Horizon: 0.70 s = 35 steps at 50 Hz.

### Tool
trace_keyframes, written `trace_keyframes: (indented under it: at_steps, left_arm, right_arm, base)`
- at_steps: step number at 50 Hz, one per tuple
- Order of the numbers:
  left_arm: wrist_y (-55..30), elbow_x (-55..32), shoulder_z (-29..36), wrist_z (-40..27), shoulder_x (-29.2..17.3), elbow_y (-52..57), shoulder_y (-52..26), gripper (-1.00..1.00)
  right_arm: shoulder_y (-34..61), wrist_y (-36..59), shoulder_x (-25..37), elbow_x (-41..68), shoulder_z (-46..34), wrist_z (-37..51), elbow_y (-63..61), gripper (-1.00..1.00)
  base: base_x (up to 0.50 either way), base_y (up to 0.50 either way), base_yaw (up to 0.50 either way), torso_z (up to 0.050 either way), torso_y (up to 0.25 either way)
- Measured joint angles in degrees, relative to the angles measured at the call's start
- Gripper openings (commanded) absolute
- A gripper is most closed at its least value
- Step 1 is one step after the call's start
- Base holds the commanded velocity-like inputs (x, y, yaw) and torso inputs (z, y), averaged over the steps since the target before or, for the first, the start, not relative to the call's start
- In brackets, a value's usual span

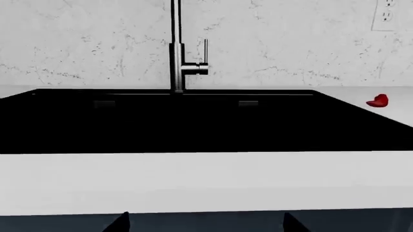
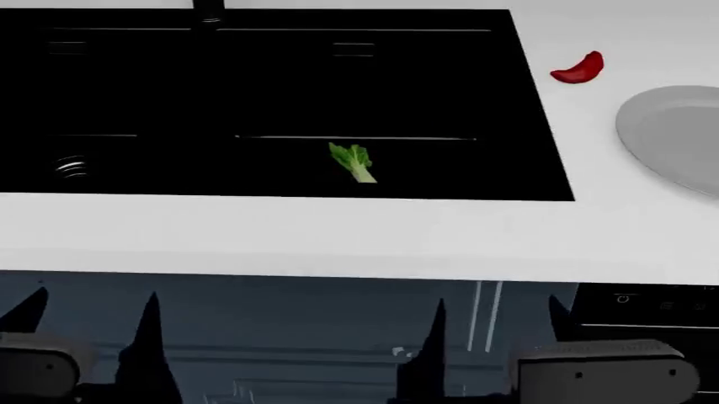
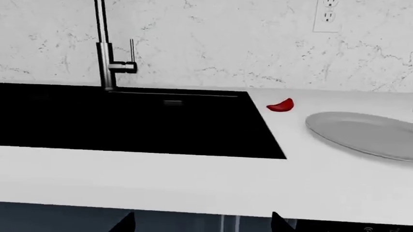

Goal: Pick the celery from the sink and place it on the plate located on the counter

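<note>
The celery (image 2: 352,162) lies on the floor of the black sink (image 2: 168,101), near its front wall and right of centre; the wrist views hide it behind the sink's front wall. The grey plate (image 2: 674,139) sits on the white counter (image 2: 337,231) to the right of the basin, also seen as the plate (image 3: 364,133) in the right wrist view. My left gripper (image 2: 90,324) and right gripper (image 2: 494,324) both hang open below the counter's front edge, in front of the cabinets, with nothing between their fingers. Only dark fingertips (image 1: 123,220) show at the wrist views' edges.
A red pepper (image 2: 580,69) lies on the counter between the sink's back right corner and the plate. A metal faucet (image 1: 177,53) rises behind the basin against the marbled wall. A round drain (image 2: 71,167) sits at the sink's left. A wall socket (image 3: 328,14) is above the plate.
</note>
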Motion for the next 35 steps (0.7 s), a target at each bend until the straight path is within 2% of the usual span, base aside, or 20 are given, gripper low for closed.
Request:
trace_keyframes:
  at_steps: [8,17,26,35]
  left_arm:
    - [-10.2,-2.9,-1.0,-0.4,-0.5,4.4,-7.7,1.0]
    - [-20.0,-5.9,-1.9,-1.0,-0.6,6.5,-16.5,1.0]
    - [-26.8,-8.3,-2.4,-1.5,-0.5,8.7,-21.5,1.0]
    - [-30.1,-10.0,-3.0,-2.0,-0.4,11.2,-23.1,1.0]
  right_arm:
    - [10.7,15.9,2.6,3.3,1.4,-0.1,-7.3,1.0]
    - [22.7,29.3,4.7,6.6,3.3,-1.2,-10.6,1.0]
    - [30.6,37.3,5.4,9.3,3.9,-2.3,-11.7,1.0]
    - [34.1,41.4,5.7,11.3,4.1,-2.6,-13.0,1.0]
  base:
    - [0.0,0.0,0.0,0.0,0.0]
    - [0.0,0.0,0.0,0.0,0.0]
    - [0.0,0.0,0.0,0.0,0.0]
    - [0.01,-0.49,0.0,0.0,0.0]
